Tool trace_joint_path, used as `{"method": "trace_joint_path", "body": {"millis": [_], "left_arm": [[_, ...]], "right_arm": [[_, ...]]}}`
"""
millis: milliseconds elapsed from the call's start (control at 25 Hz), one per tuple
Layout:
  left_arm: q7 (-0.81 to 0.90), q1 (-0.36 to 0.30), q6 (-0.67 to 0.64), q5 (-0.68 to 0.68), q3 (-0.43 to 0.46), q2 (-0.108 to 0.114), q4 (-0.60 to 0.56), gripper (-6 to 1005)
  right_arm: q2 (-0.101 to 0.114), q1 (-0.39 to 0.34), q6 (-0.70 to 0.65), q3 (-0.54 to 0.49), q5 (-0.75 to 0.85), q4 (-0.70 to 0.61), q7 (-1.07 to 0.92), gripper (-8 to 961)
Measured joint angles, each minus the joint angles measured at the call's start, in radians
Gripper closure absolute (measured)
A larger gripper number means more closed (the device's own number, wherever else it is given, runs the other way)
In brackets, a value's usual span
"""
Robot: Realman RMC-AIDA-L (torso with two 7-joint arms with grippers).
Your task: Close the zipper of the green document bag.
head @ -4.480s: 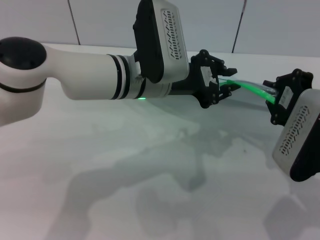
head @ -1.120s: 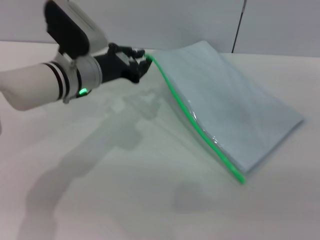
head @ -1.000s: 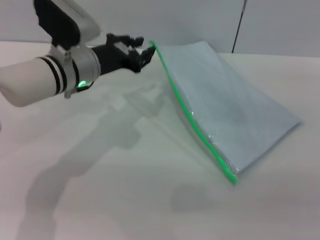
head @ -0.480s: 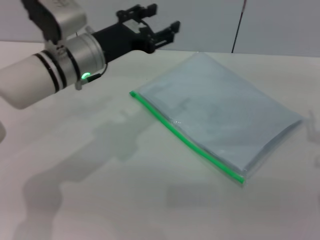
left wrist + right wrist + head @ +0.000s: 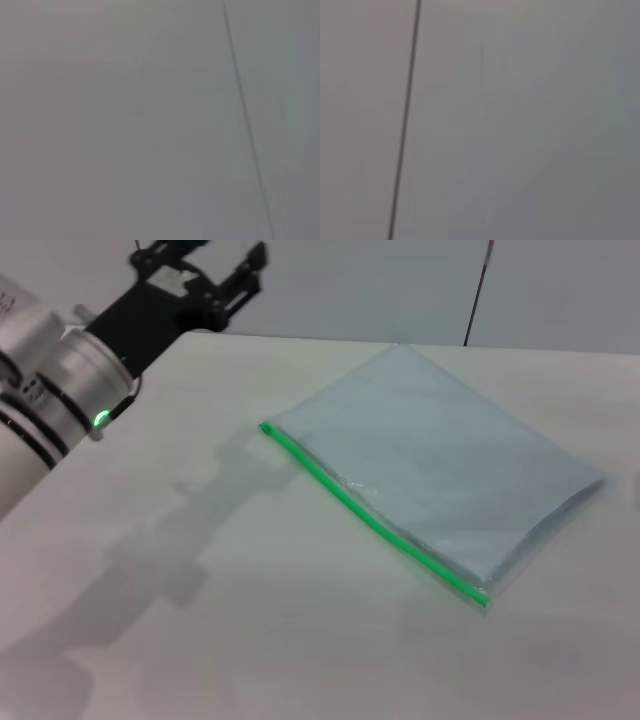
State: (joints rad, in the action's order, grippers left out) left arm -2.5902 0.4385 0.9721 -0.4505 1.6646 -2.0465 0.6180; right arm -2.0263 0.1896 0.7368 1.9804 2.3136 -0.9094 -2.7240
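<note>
From the head camera, far left: my left arm comes in from the left edge, white forearm with black bands and a small green light [image 5: 100, 420] lit on the wrist. Left tool [image 5: 207, 268] sits high at the back-left corner of the worktop [image 5: 250, 620], raised off it, fingers spread apart and holding nothing. It is well apart from the bag. Arm's shadow falls across the worktop below it, reaching towards the bag's near-left corner.

Centre to right: green document bag [image 5: 450, 480] lies flat on the worktop, turned at an angle, pale blue-grey and translucent. Nothing touches it. The zipper [image 5: 365, 515] runs along the long edge that faces me, a bright green strip from the bag's left corner down to its near-right corner. I cannot make out the slider, so I cannot tell how far the zipper is drawn.

Behind the worktop, a pale wall with a dark vertical seam [image 5: 477, 290].

Right tool: not seen from the head camera.

Left wrist camera: plain grey surface with one thin dark line [image 5: 247, 130], no fingers in view. Right wrist camera: same sort of grey surface with one dark line [image 5: 405, 125], no fingers in view
</note>
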Motion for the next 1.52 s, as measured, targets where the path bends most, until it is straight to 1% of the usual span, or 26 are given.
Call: {"method": "trace_joint_path", "body": {"millis": [120,200,280,360,520,640,800,920,1120,1520], "left_arm": [[-0.166,-0.015,-0.019,0.194,-0.077,-0.003,-0.02,306],[-0.232,-0.015,-0.032,0.321,-0.122,-0.003,-0.039,310],[-0.247,-0.012,-0.044,0.398,-0.141,-0.002,-0.052,313],[-0.247,-0.006,-0.061,0.448,-0.139,0.0,-0.066,315],[-0.248,0.011,-0.082,0.472,-0.124,0.004,-0.103,320],[-0.249,0.02,-0.083,0.475,-0.11,0.005,-0.135,323],[-0.249,0.039,-0.082,0.479,-0.076,0.005,-0.186,328],[-0.25,0.052,-0.074,0.481,-0.068,0.005,-0.213,332],[-0.25,0.054,-0.071,0.497,-0.068,0.005,-0.218,338],[-0.251,0.053,-0.069,0.499,-0.069,0.006,-0.228,350]], "right_arm": [[-0.003,0.046,0.072,0.001,-0.004,0.107,-0.041,540],[-0.005,0.078,0.121,0.005,-0.018,0.176,-0.072,540],[-0.005,0.109,0.153,0.021,-0.065,0.229,-0.088,540],[-0.005,0.142,0.169,0.041,-0.134,0.275,-0.091,540],[-0.004,0.216,0.171,0.054,-0.258,0.387,-0.091,541],[-0.005,0.25,0.164,0.055,-0.323,0.44,-0.09,542],[-0.005,0.263,0.161,0.062,-0.34,0.464,-0.088,544],[-0.005,0.276,0.161,0.07,-0.341,0.489,-0.088,545],[-0.006,0.298,0.154,0.07,-0.341,0.523,-0.089,547],[-0.005,0.304,0.124,0.07,-0.343,0.527,-0.087,547]]}}
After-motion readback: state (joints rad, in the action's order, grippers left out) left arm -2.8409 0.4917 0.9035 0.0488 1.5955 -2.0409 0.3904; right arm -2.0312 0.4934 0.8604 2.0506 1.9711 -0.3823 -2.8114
